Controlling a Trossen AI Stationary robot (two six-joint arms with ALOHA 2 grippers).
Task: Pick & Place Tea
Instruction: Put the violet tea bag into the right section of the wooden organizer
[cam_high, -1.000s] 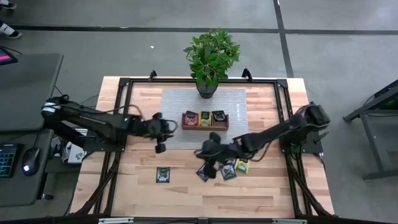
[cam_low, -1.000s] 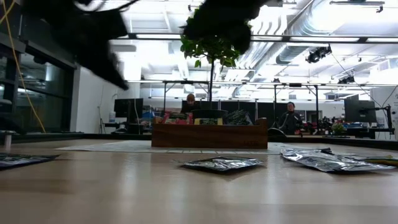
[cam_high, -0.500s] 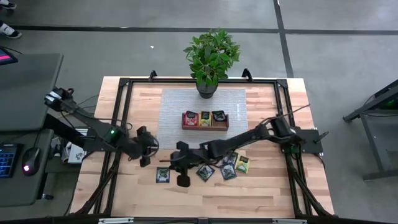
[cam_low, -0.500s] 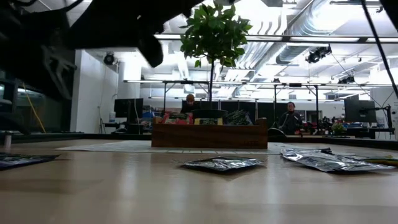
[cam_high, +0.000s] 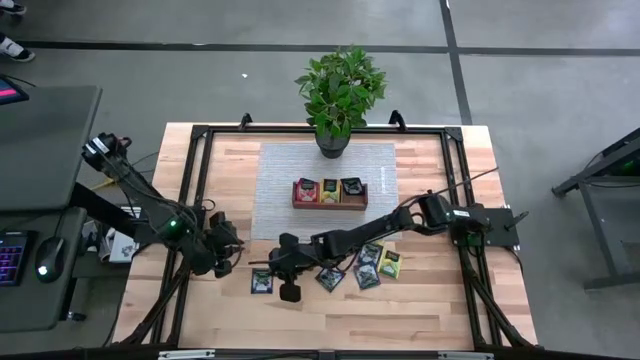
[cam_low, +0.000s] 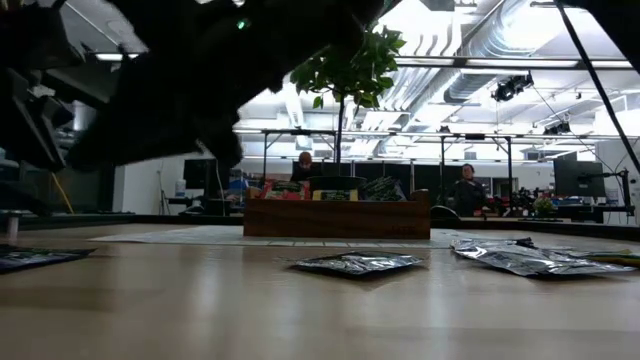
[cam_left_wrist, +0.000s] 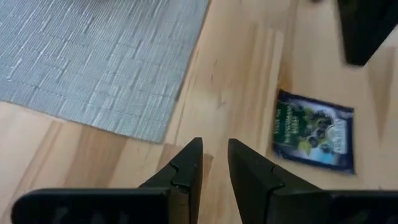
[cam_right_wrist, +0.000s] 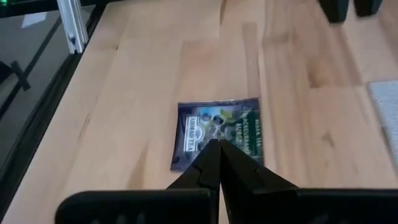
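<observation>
I have the right gripper (cam_high: 290, 291) low over the front part of the desk (cam_high: 440, 300), its fingers pressed fully together with nothing between them. Through its wrist camera the closed tips sit just above a dark green tea sachet (cam_right_wrist: 217, 134) that lies flat on the bare wood; in the overhead view that same sachet (cam_high: 262, 281) is just beside the gripper, toward the left arm.

My left gripper (cam_high: 226, 262) hangs near the left front of the desk, close to that sachet too. Its fingers (cam_left_wrist: 186, 168) stand only a narrow gap apart and I see nothing held between them. From its wrist camera the sachet (cam_left_wrist: 314, 129) lies off to one side of the fingers, not touching them, with the edge of the grey mat (cam_left_wrist: 106, 62) nearby.

More tea lies in a loose cluster (cam_high: 362, 268) on the wood under the right arm: dark sachets and one yellow-green one (cam_high: 389, 265), some overlapping. The wooden tray (cam_high: 330, 192) sits on the grey mat at the middle of the desk with sachets standing in its compartments, red, yellow and dark. A potted plant (cam_high: 338, 90) stands behind the tray at the back edge.
</observation>
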